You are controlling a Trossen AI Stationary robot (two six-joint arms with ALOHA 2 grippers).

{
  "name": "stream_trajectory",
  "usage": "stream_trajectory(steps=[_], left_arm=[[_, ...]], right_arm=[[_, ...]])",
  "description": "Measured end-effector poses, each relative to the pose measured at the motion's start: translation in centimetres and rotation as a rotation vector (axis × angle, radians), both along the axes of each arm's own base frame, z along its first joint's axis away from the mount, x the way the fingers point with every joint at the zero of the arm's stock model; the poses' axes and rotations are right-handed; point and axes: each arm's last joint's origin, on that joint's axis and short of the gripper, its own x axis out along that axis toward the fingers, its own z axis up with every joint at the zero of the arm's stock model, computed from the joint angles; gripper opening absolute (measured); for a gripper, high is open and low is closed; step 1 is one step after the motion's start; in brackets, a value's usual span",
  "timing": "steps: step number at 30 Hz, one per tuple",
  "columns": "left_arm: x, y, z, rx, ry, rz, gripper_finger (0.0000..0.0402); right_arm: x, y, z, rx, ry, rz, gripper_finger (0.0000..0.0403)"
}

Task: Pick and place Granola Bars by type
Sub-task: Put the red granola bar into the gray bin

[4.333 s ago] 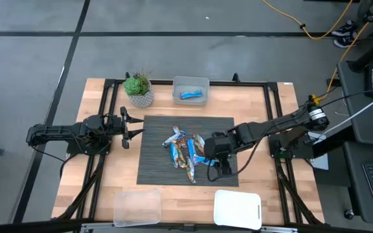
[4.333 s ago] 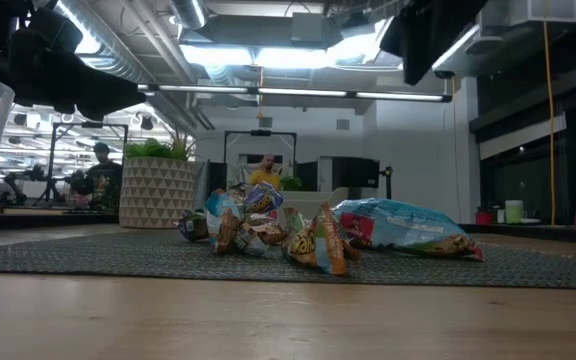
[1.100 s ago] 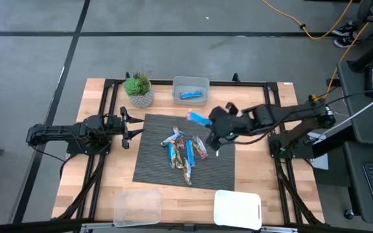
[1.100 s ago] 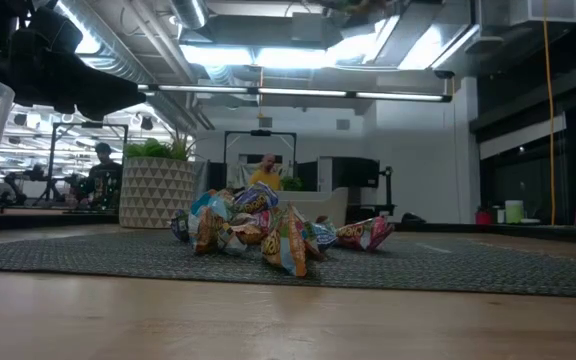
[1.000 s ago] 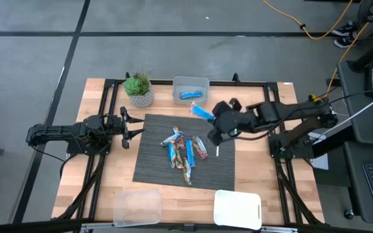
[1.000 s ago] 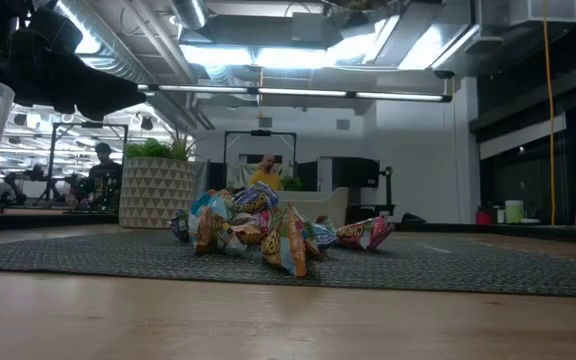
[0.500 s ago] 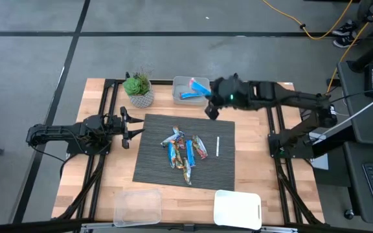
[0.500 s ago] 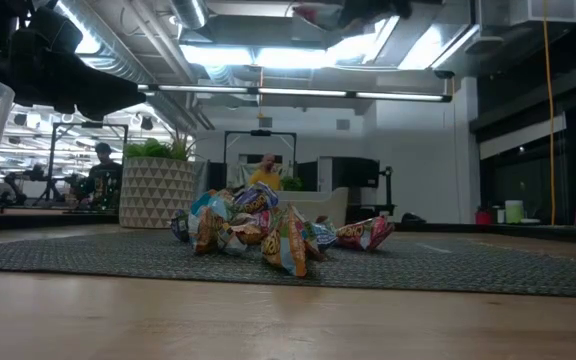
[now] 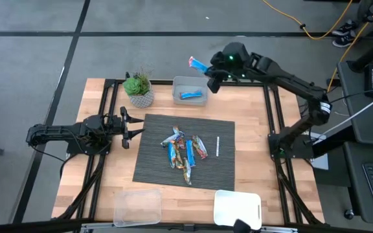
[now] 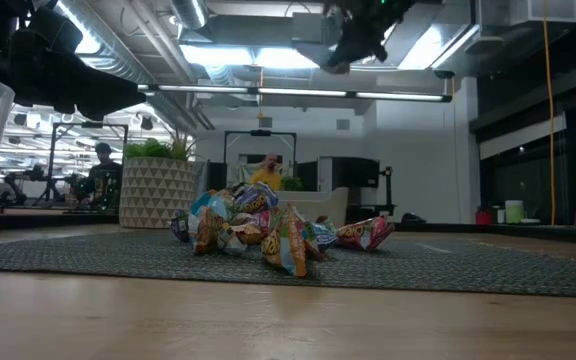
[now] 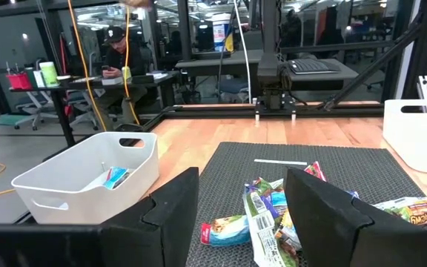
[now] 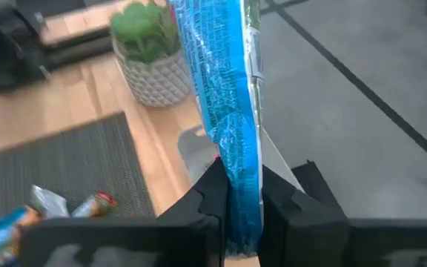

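— That wrapper between the right gripper's (image 12: 245, 194) black jaws: what colour?

— Bright blue bar (image 12: 227, 111), crinkly and shiny, with a white strip along one edge.

— And the pile of granola bars (image 9: 185, 150)?

— Mixed: blue, blue with red and orange, some golden-brown, all on a dark grey ribbed mat (image 9: 154, 165). A thin white stick (image 9: 217, 146) lies on it too.

— The bin (image 9: 190, 83) below those jaws?

— Pale grey-white, with one blue bar (image 9: 191, 95) inside. The plant (image 9: 136, 84) is green, in a white pot (image 9: 141, 98) with a triangle pattern. Tabletop (image 9: 262, 181) is light wood.
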Motion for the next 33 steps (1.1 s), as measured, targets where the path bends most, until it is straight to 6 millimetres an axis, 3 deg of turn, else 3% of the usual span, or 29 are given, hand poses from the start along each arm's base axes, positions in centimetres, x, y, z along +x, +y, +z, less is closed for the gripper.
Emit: stream_trajectory(steps=[8, 16, 24, 33], left_arm=[[0.0, 0.0, 0.0, 0.000, 0.000, 0.000, 0.0191], [0.0, 0.0, 0.0, 0.000, 0.000, 0.000, 0.0189], [0.0, 0.0, 0.0, 0.000, 0.000, 0.000, 0.0189], [0.0, 0.0, 0.0, 0.000, 0.000, 0.000, 0.0190]], right_arm=[[1.3, -4.3, -4.0, 0.042, 0.102, 0.025, 0.0035], [4.2, -7.3, -8.7, 0.126, 0.224, 0.037, 0.0040], [6.5, -8.4, -11.4, 0.175, 0.306, 0.050, 0.0039], [6.5, -8.4, -12.0, 0.204, 0.338, 0.043, 0.0041]])
